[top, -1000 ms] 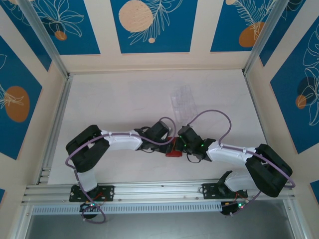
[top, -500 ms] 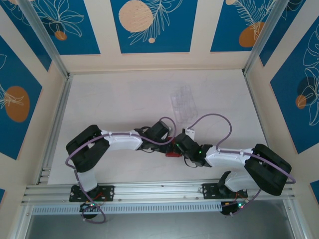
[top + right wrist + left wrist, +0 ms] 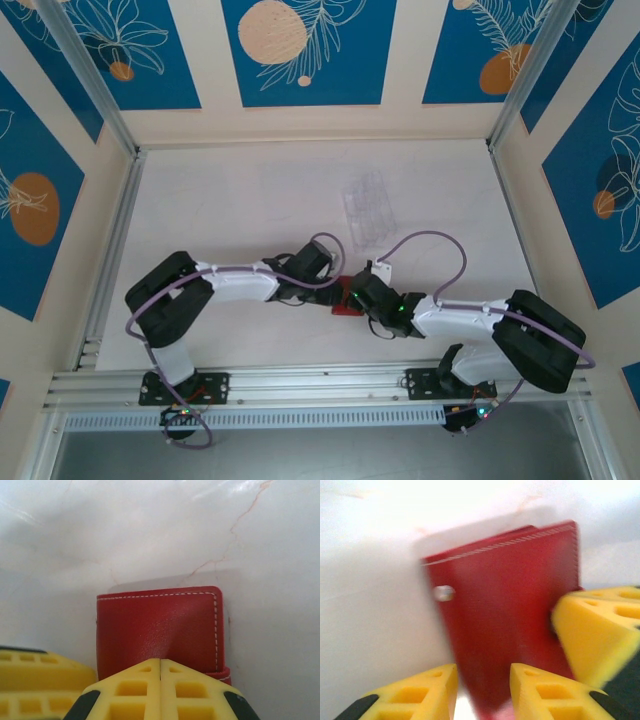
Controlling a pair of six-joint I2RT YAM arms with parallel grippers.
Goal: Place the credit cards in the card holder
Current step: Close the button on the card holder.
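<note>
Right wrist view: card holder lies folded at table centre, at 12 o'clock of right gripper, whose fingers are pressed together at its near edge. Left gripper jaws straddle another edge; blurred, so clamped or loose, cannot tell. Both arms equally near.

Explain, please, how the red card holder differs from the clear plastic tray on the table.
The card holder is opaque red with pale stitching; the tray is see-through and colourless. The card holder lies near the front, between the left arm and the right arm; the tray sits farther back, apart from both. Both rest on the white table.
</note>
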